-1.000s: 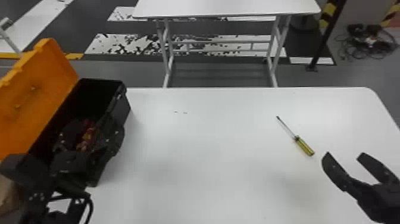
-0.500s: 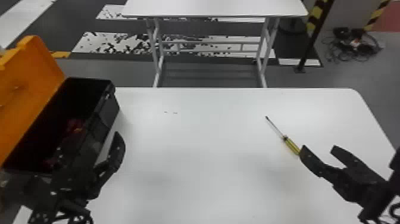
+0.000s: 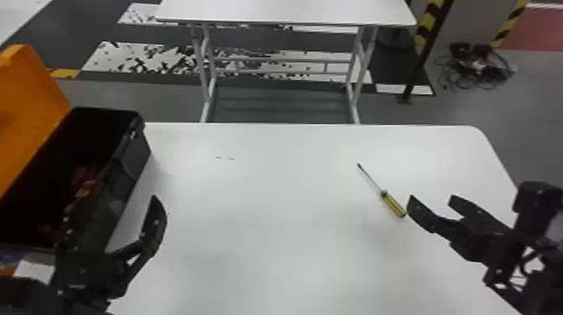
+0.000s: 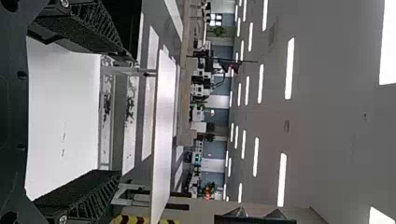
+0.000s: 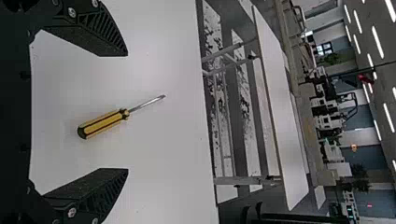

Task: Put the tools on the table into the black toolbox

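Right gripper (image 3: 432, 202): you have it released, its two flat fingers well apart and nothing between them. It sits over the right side of the white table (image 3: 272, 188), near the yellow-and-black-handled screwdriver (image 3: 394, 205). Your right wrist view puts the screwdriver ahead of the palm, handle end nearer you, blade pointing away. In the head view the handle's butt is just beside one fingertip; contact, you can't tell. The tool lies flat on the tabletop, blade slanting toward the far edge.

Left gripper (image 3: 111, 207): also released, fingers wide, grasping nothing. You have it at the table's left, over or beside the near part of the black toolbox (image 3: 134, 161); which, you can't tell. The toolbox stands open, orange lid (image 3: 29, 109) tilted up on its outer left side. Reddish items (image 3: 83, 180) inside, too dark for you to name.

Farther out: a second white table (image 3: 289, 12) beyond yours, dark cables (image 3: 477, 69) heaped on the floor to its right.
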Robot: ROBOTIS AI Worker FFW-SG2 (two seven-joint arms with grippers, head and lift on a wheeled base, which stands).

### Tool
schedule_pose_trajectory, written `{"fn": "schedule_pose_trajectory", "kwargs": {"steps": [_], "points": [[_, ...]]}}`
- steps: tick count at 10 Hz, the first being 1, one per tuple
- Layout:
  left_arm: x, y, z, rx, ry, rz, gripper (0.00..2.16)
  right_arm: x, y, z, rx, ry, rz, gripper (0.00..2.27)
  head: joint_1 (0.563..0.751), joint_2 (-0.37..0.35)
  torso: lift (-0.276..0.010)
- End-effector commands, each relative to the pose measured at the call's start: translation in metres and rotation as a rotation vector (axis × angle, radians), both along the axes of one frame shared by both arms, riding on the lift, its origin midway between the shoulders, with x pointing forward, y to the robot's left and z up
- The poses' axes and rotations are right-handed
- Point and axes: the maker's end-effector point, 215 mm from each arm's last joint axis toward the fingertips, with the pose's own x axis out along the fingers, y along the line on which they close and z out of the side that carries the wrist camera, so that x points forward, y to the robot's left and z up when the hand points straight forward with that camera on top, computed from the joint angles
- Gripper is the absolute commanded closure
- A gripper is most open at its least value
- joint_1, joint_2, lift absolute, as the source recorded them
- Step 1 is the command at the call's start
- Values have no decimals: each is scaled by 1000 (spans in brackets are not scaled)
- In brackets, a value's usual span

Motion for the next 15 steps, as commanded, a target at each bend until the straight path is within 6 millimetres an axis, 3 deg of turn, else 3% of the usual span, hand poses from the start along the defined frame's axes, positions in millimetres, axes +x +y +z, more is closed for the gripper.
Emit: {"fn": "schedule_pose_trajectory", "kwargs": {"steps": [1, 3, 7, 9, 12, 15], "points": [[-6, -2, -5, 5, 13, -8, 63, 13, -7, -3, -12, 7, -2, 137, 695, -40, -75], [-11, -11, -13, 20, 32, -31, 66, 24, -13, -11, -33, 23, 6, 137, 695, -61, -75], [-27, -12, -12, 28, 31, -34, 73, 53, 8, -19, -66, 48, 98, 137, 695, -63, -75], [-29, -14, -13, 26, 36, -38, 73, 54, 14, -34, -76, 120, 137, 137, 695, -44, -75], [-29, -18, -15, 20, 39, -44, 73, 57, 1, -56, -132, 180, 139, 137, 695, -53, -75], [-27, -19, -17, 20, 42, -49, 73, 69, 4, -71, -176, 248, 169, 137, 695, -67, -75]]}}
